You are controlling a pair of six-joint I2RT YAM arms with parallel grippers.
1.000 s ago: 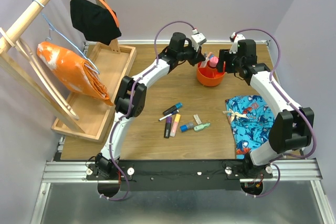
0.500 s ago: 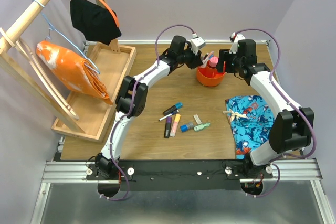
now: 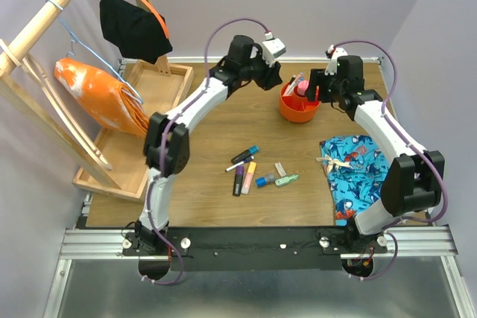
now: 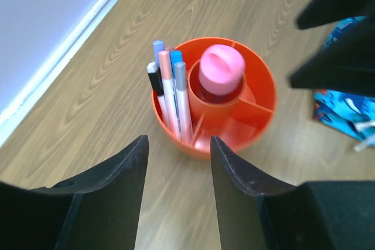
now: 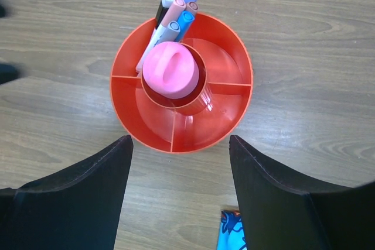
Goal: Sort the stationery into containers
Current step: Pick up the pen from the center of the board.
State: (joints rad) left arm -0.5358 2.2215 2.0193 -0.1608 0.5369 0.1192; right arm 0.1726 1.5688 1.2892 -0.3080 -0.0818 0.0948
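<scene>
The orange-red pot (image 3: 299, 108) stands at the back middle of the table. A pink-capped bottle (image 4: 221, 68) sits upright in its centre well. Several pens (image 4: 170, 89) lean in one side compartment (image 5: 167, 16). My left gripper (image 3: 273, 76) hangs open and empty just left of the pot (image 4: 258, 127), with wood showing between its fingers (image 4: 179, 141). Just right of the pot (image 5: 176, 143), my right gripper (image 3: 317, 91) is open wide and empty (image 5: 180, 140). Loose stationery lies mid-table: a blue-capped marker (image 3: 244, 155), a purple marker (image 3: 238, 179), an orange marker (image 3: 249, 176), a green marker (image 3: 286, 179) and an eraser (image 3: 280, 169).
A light-wood tray (image 3: 160, 98) lies at the left. Over it leans a wooden rack with an orange garment (image 3: 97, 98) and a black cloth (image 3: 134, 27). A blue patterned cloth (image 3: 354, 169) covers the table's right side.
My left gripper has opened and drawn back to the left, away from above the pot. The right arm has not moved.
</scene>
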